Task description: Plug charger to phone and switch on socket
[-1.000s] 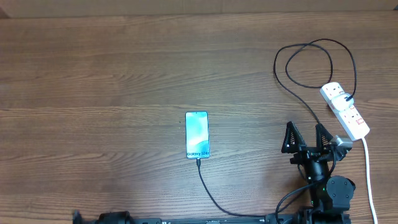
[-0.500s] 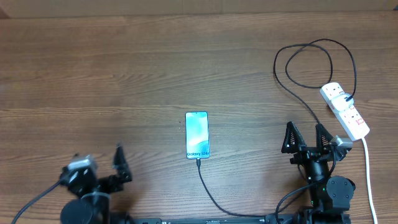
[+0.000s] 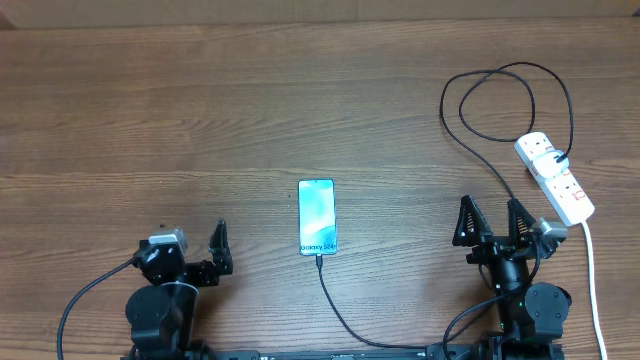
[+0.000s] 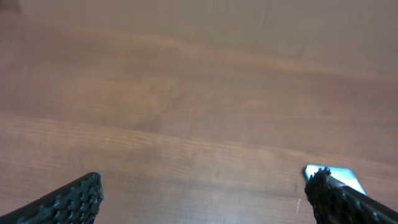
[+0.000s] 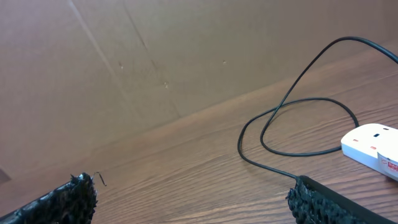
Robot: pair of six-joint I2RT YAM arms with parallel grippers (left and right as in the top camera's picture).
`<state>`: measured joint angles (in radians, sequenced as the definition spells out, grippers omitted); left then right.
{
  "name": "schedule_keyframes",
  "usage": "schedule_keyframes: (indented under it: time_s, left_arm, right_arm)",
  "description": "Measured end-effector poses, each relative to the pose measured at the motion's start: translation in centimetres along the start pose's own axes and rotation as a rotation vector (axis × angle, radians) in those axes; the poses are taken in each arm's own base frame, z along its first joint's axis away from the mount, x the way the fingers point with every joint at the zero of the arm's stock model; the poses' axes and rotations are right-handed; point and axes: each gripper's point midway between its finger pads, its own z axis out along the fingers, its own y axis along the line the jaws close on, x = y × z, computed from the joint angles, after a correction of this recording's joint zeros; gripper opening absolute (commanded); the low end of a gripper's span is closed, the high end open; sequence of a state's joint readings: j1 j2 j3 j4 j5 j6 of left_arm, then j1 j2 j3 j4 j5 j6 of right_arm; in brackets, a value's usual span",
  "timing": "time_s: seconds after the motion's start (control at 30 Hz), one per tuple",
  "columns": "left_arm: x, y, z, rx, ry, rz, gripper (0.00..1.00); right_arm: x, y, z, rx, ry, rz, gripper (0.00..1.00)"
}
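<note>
The phone (image 3: 317, 217) lies flat at the table's middle, screen lit, with the black charger cable (image 3: 340, 318) running from its bottom edge toward the front. The cable loops (image 3: 500, 105) at the back right and reaches the white socket strip (image 3: 555, 177). My left gripper (image 3: 193, 250) is open and empty at the front left; the phone's corner (image 4: 339, 177) peeks past its right finger in the left wrist view. My right gripper (image 3: 492, 218) is open and empty, front right, beside the socket. The right wrist view shows the cable loop (image 5: 298, 118) and the socket end (image 5: 373, 146).
The socket's thick white cord (image 3: 592, 280) runs down the right side toward the front edge. A cardboard wall (image 5: 155, 56) stands behind the table. The wood tabletop (image 3: 150, 120) stretches left and back.
My left arm has come up into view at the front left and moved right toward the phone. The right arm, phone and cable have not moved.
</note>
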<state>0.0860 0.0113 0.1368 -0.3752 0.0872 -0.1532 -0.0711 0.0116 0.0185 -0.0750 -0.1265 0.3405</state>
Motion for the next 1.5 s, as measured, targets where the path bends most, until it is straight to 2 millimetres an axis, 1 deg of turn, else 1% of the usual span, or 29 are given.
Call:
schedule_keyframes:
  time_s: [0.17, 0.23, 0.4, 0.87, 0.97, 1.07, 1.23, 1.5]
  left_arm:
    - [-2.0, -0.4, 0.5, 0.026, -0.121, 0.012, 1.0]
    - [-2.3, -0.4, 0.6, 0.031, -0.151, 0.014, 1.0]
    - [-1.5, -0.3, 1.1, 0.03, -0.146, 0.014, 1.0]
    - [-1.6, -0.3, 1.1, 0.032, -0.15, 0.014, 1.0]
    - [-1.7, 0.1, 1.0, 0.017, -0.156, 0.012, 1.0]
    - [-2.3, 0.5, 1.0, 0.001, -0.19, 0.012, 1.0]
    - [-1.9, 0.7, 1.2, -0.003, -0.182, 0.01, 1.0]
    - [-1.8, 0.7, 1.2, -0.003, -0.18, 0.01, 1.0]
  right_arm:
    - [0.0, 0.0, 0.0, 0.0, 0.0, 0.0, 1.0]
    - [0.0, 0.0, 0.0, 0.0, 0.0, 0.0, 1.0]
    - [0.0, 0.0, 0.0, 0.0, 0.0, 0.0, 1.0]
    - [0.0, 0.0, 0.0, 0.0, 0.0, 0.0, 1.0]
    - [0.0, 0.0, 0.0, 0.0, 0.0, 0.0, 1.0]
    - [0.0, 0.0, 0.0, 0.0, 0.0, -0.001, 1.0]
    - [0.0, 0.0, 0.0, 0.0, 0.0, 0.0, 1.0]
    - [0.0, 0.0, 0.0, 0.0, 0.0, 0.0, 1.0]
